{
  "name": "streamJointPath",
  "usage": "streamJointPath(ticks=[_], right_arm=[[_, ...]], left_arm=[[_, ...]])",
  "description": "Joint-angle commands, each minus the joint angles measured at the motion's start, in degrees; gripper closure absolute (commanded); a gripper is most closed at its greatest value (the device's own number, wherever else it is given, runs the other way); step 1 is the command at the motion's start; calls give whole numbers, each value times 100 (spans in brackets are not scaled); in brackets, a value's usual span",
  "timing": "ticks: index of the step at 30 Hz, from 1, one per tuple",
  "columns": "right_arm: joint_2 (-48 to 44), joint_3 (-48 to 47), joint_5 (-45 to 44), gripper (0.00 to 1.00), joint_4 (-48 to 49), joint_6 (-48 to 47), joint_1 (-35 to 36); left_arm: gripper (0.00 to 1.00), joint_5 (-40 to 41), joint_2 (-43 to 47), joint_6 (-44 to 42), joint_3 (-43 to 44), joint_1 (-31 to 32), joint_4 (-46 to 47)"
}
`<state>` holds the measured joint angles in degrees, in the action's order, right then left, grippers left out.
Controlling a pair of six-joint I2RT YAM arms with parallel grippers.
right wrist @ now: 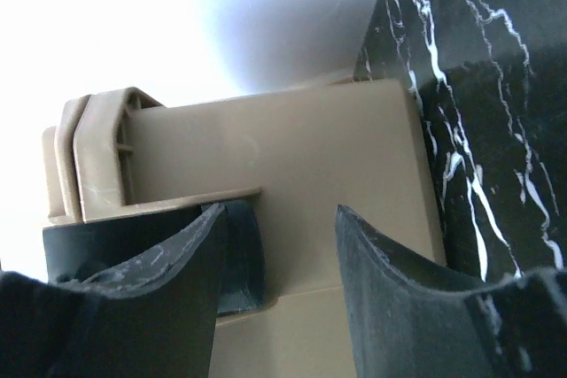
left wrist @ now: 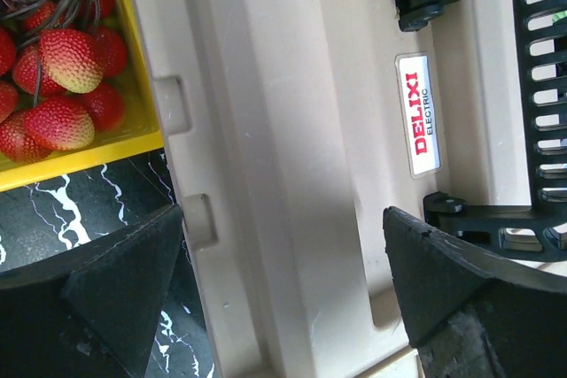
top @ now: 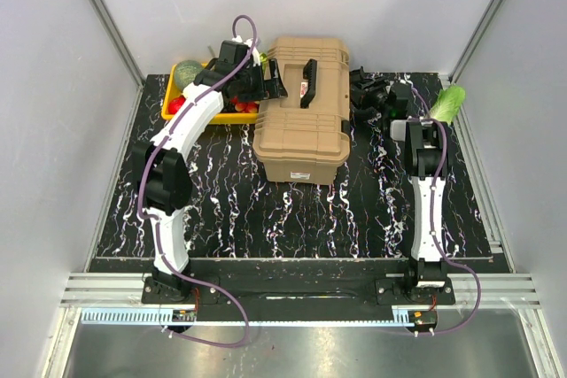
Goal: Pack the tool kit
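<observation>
The tool kit's tan ribbed toolbox stands mid-table with its lid down and its black handle on top. My left gripper hovers over the box's back left edge. In the left wrist view it is open wide: one finger stands over the table, the other over the lid near the handle. My right gripper faces the box's right side. In the right wrist view it is open, nothing between its fingers, beside a black latch on the tan wall. No hand tools show.
A yellow crate of vegetables and strawberries sits at the back left, touching the toolbox. A green leafy vegetable lies at the back right. White walls close in the black marbled table.
</observation>
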<state>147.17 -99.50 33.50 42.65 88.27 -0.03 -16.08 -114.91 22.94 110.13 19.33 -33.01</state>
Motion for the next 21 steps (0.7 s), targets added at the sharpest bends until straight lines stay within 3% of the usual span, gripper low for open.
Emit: streamJointPath(ticks=[1,7,15,21], right_arm=[[83,-175,-44,42,1446,858,267],[-92,203,-387,42,2272,1333,328],[-198,361,-546,41,2599,1702,346],[-277,581,-554,30,2748,1983,407]], left_arm=[[1,-45,180,18,18,-35,278],[1,-54,180,88,9,-44,278],[1,-62,215,123,-70,-35,278],[1,-89,215,132,-79,-35,278]])
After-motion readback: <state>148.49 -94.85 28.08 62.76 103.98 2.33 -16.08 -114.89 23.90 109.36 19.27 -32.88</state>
